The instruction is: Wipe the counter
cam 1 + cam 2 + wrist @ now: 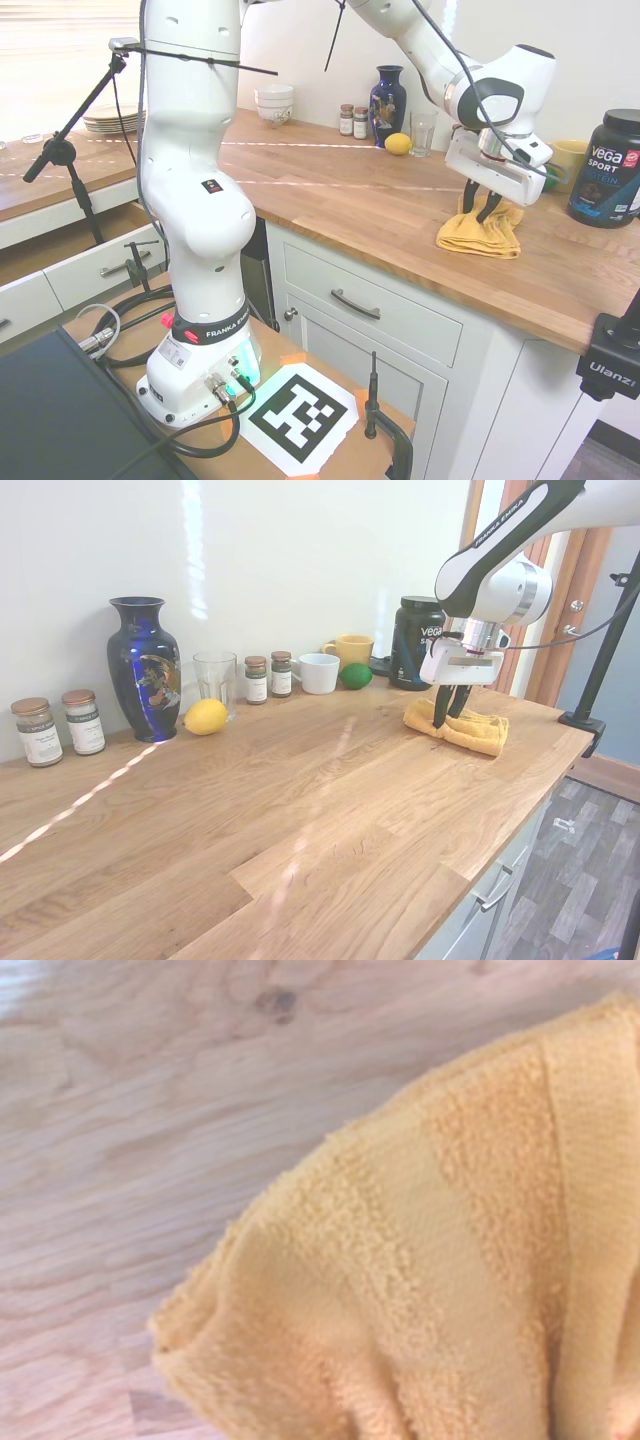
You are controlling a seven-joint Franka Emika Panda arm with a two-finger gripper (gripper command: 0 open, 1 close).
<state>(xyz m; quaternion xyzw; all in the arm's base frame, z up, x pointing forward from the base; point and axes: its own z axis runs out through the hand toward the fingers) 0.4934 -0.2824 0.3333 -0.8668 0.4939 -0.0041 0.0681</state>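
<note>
Pinching yellow towel point(462, 729), hand point(452, 716), tub point(415, 643) near

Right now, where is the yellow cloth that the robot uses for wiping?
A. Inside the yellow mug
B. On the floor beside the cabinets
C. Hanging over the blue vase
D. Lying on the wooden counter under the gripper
D: the yellow cloth lies bunched on the counter, and the gripper stands directly over it with its fingers down in the fabric.

Home kitchen: butcher-block counter point(380, 205) on white cabinets point(400, 340), spice jars point(268, 676), mugs point(320, 672).
</note>
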